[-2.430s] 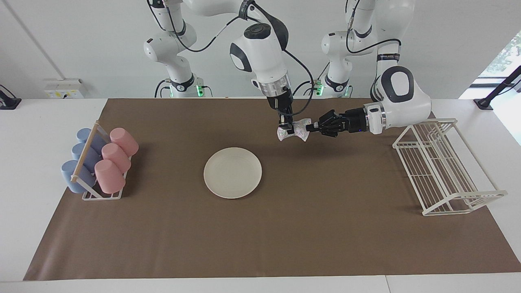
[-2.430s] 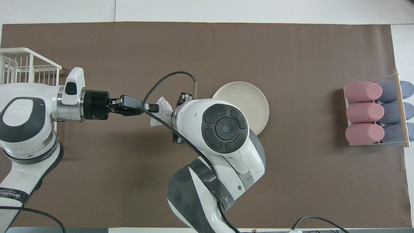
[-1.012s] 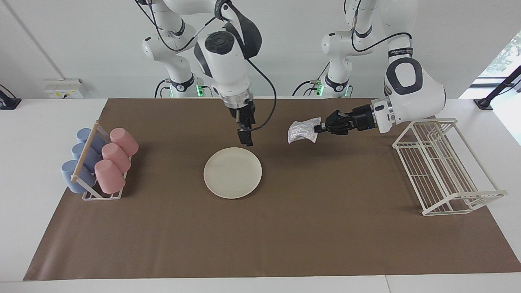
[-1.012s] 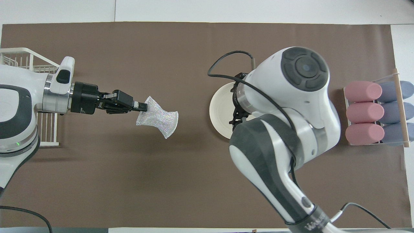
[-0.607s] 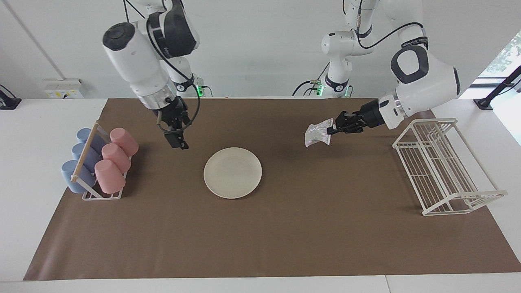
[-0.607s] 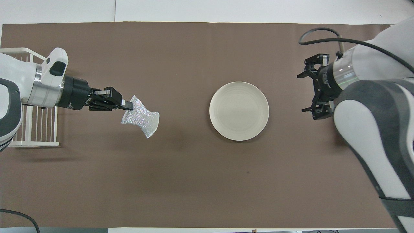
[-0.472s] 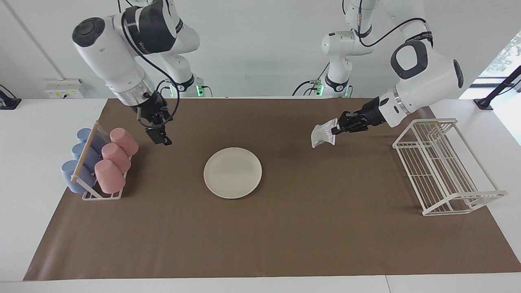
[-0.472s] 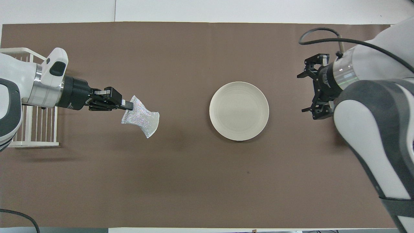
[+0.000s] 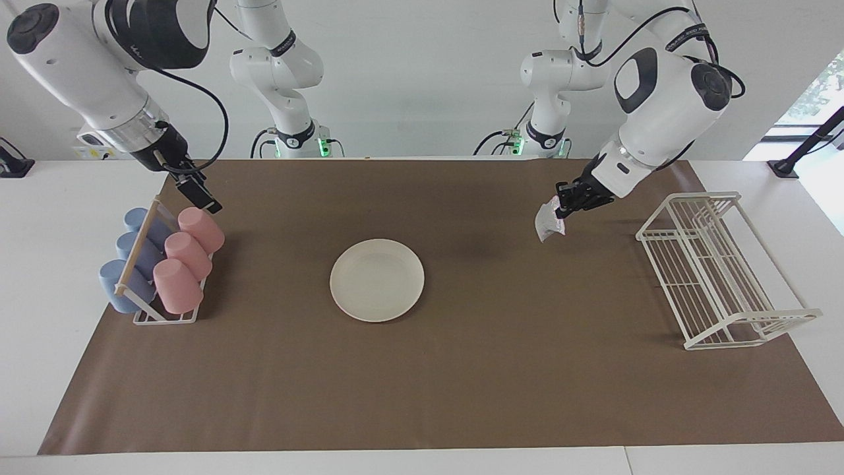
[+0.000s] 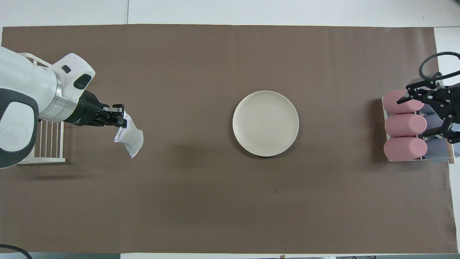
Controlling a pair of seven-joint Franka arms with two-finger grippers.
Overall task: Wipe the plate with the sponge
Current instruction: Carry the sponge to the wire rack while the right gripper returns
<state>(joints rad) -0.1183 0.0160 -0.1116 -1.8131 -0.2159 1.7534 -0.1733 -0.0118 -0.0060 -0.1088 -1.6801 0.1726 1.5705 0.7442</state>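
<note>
Sponge (image 9: 548, 226) hangs limp from the left gripper (image 9: 562, 210), whose fingertips are clenched on its upper edge, so its long axis runs down toward the brown mat (image 9: 501, 369) (the free end trails slightly toward the plate in the overhead view). It is in the air over the mat toward the left arm's end of the table, beside the white wire rack (image 9: 723, 270) near that end's edge. The plate (image 9: 377, 280) lies flat at the mat's middle, untouched, well apart from both grippers. Right gripper (image 10: 427, 108) hovers with fingers spread and empty over the rack of pink cups (image 9: 186, 254) and blue cups (image 9: 132, 254) at the right arm's end.
</note>
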